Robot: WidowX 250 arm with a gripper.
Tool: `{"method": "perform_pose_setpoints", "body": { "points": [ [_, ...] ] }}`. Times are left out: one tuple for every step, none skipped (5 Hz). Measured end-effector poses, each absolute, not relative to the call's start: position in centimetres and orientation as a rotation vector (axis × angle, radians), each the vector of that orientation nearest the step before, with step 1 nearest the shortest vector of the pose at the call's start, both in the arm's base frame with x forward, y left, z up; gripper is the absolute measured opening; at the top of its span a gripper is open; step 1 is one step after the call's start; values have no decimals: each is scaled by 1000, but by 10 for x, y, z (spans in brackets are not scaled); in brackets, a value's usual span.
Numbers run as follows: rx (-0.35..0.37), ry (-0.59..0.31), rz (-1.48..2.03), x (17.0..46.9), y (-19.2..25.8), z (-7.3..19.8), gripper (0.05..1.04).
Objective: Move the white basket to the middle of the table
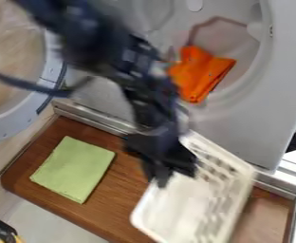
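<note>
- White slatted basket [195, 204] sits right of centre over the brown wooden table [122, 197], near end close to the view's bottom edge. Can't tell if it's flat on the wood or slightly raised.
- Long axis runs top to bottom in view, lower end leaning left. Far short side sits close to the washing machine [287, 66].
- Key relation: gripper [160, 180] is at the basket's left long side, roughly midway along, overlapping the rim in view. Bulk of the basket lies to its right.
- Can't tell the gripper's state, or whether it has any hold on that rim.
- Table middle is left of the basket, so I judge the coming move as a leftward carry or drag, across the long axis. Needs a firm rim hold; held at one side, the basket could swing or tip.
- Folded green cloth [73, 168] lies on the table left of the gripper. Overshoot and the basket rides onto it.
- Orange cloth [201, 73] is up in the drum, out of the path.
</note>
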State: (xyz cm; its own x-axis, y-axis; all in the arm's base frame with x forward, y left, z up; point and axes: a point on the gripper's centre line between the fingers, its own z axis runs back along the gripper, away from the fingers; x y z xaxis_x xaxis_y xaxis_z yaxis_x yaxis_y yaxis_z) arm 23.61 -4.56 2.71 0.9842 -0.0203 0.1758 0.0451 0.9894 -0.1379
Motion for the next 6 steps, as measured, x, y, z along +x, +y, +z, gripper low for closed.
{"method": "perform_pose_setpoints", "body": {
  "points": [
    [-127,-172,-16,234,-14,26,87],
    [-120,-175,32,238,16,9,87],
    [-88,-136,25,253,27,-7,87],
    [-69,-114,65,264,44,-19,87],
    [-35,-84,79,273,50,-32,87],
    [-13,-71,72,278,53,-35,87]
  ]
}}
